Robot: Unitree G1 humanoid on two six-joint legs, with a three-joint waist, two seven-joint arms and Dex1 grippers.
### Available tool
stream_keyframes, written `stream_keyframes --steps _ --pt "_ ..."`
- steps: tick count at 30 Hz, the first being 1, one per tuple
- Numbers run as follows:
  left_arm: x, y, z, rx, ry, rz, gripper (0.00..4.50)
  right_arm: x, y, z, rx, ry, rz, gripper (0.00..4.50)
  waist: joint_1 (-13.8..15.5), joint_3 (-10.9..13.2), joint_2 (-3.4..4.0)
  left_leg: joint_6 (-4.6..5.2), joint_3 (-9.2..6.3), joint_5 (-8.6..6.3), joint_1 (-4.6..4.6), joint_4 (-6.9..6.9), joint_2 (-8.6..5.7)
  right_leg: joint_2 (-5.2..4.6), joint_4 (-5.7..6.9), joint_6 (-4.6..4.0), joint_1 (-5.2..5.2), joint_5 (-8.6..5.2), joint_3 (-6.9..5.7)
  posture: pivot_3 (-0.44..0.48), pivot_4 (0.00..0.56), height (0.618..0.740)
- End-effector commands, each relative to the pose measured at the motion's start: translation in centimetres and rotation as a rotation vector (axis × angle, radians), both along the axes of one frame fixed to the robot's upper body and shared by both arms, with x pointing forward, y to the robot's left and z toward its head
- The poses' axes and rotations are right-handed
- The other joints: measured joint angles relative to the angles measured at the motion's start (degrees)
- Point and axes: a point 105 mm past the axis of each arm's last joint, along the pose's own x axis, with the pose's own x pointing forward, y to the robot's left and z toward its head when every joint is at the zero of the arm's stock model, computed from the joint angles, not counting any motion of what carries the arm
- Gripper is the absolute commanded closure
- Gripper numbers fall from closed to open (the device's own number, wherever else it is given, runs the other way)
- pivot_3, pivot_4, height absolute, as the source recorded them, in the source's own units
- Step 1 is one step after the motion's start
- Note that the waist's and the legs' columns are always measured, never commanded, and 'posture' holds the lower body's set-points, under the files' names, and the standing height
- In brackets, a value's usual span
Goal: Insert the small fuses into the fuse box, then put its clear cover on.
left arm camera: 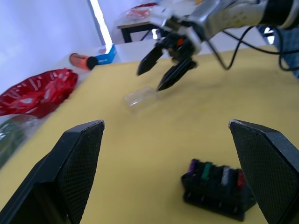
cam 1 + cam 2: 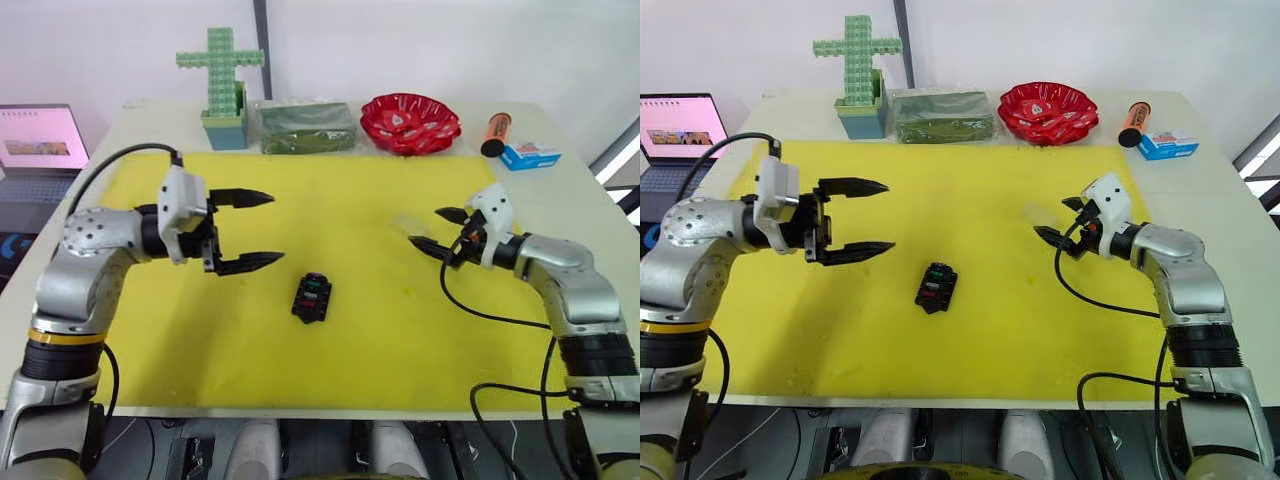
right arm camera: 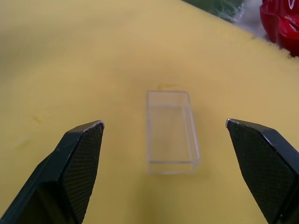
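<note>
- left gripper (image 2: 247, 231) hovering over the yellow mat (image 2: 360, 330), jaws spread wide, holding nothing
- right gripper (image 2: 432, 229) hovering too, jaws released, pointing at the clear cover (image 3: 172, 131)
- clear cover lying on the mat just ahead of the right jaws, apart from them
- fuse box (image 2: 312, 297) sitting mid-mat between the arms, small fuses (image 1: 216, 171) seated in its slots: purple, green, grey, red
</note>
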Motion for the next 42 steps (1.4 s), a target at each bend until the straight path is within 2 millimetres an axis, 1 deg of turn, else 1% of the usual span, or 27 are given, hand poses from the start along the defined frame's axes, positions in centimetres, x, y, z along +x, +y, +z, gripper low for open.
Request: stream_keyframes --steps 1,7,11,16,19,25,26,30,34,37,40,42 --pt "-0.5 -0.8 1.6 -0.028 -0.045 -0.022 0.00 0.7 0.3 0.8 0.007 -0.048 0.014 0.05 -0.04 0.00 0.00 0.00 0.00 0.00 0.00 0.01 0.00 0.00 0.01 0.00 0.00 0.00 0.00 0.000 0.150 0.740" --pt "-0.6 -1.0 1.2 -0.013 -0.037 -0.034 0.00 1.7 0.7 -0.2 0.004 -0.031 0.033 0.05 -0.15 0.00 0.01 0.00 0.00 0.01 0.03 -0.01 0.00 0.01 0.02 0.00 0.00 0.00 0.00 0.000 0.150 0.740" --pt "-0.6 -1.1 1.2 -0.014 -0.036 -0.034 0.00 2.0 0.6 -0.7 0.005 -0.029 0.034 0.05 -0.03 0.01 0.02 -0.01 0.00 0.01 0.03 -0.01 0.00 0.02 0.03 0.00 0.01 0.00 0.00 0.000 0.150 0.740" --pt "-0.7 -1.1 0.7 -0.009 -0.021 -0.032 0.00 2.1 1.1 -1.1 0.006 -0.036 0.058 0.05 -0.17 0.01 0.02 -0.02 0.00 0.01 0.07 0.01 0.00 0.01 0.02 0.01 0.06 0.01 0.01 0.000 0.150 0.740" --pt "-0.7 -1.0 0.6 -0.007 -0.019 -0.031 0.00 2.5 0.8 -1.2 0.001 -0.058 0.036 0.60 -0.20 0.01 0.02 -0.02 0.00 0.01 0.11 -0.01 0.00 0.01 0.04 0.01 0.07 0.01 0.01 0.000 0.150 0.740" --pt "-0.7 -1.3 0.7 -0.011 -0.019 -0.040 0.00 2.8 1.1 -1.4 0.031 -0.056 0.045 2.58 -0.13 0.01 0.02 -0.02 0.00 0.02 0.17 0.01 0.00 0.01 0.04 0.01 0.16 0.01 0.01 0.000 0.150 0.740" --pt "-0.7 -1.3 0.7 -0.012 -0.019 -0.040 0.00 2.9 1.1 -1.4 0.038 -0.056 0.048 2.68 -0.14 0.01 0.02 -0.02 0.00 0.02 0.19 0.01 0.00 0.01 0.03 0.01 0.19 0.01 0.01 0.000 0.150 0.740" --pt "-0.8 -1.2 0.4 -0.006 -0.008 -0.040 0.00 2.9 1.2 -1.1 0.059 -0.064 0.054 2.68 -0.17 0.01 0.02 -0.02 -0.01 0.01 0.21 -0.01 0.00 0.01 0.04 0.01 0.19 0.01 0.01 0.000 0.150 0.740" --pt "-1.6 -0.8 -0.9 -0.006 0.049 -0.014 0.00 2.0 1.1 -0.3 0.062 -0.068 0.084 2.68 -0.21 0.01 0.05 -0.02 0.00 0.02 0.21 -0.02 0.00 0.01 0.04 0.01 0.19 0.01 0.02 0.000 0.150 0.740" --pt "-2.8 -0.8 -2.9 0.009 0.094 0.017 0.00 1.0 1.4 0.4 0.033 -0.071 0.111 2.68 -0.20 0.02 0.07 -0.02 0.00 0.01 0.23 -0.04 0.01 0.01 0.06 0.00 0.19 0.01 0.02 0.000 0.150 0.740" --pt "-4.0 -1.3 -5.2 0.016 0.147 0.047 0.00 0.1 2.2 1.4 0.041 -0.077 0.124 2.68 -0.15 0.02 0.08 -0.02 0.00 0.01 0.25 -0.04 0.02 0.01 0.06 0.00 0.19 0.01 0.03 0.000 0.150 0.740" --pt "-4.4 -1.6 -6.5 0.012 0.167 0.079 0.00 -0.3 2.6 1.7 0.040 -0.082 0.124 2.68 -0.09 0.02 0.09 -0.02 0.00 0.01 0.28 -0.02 0.03 0.01 0.08 -0.01 0.20 0.00 0.03 0.000 0.150 0.740"
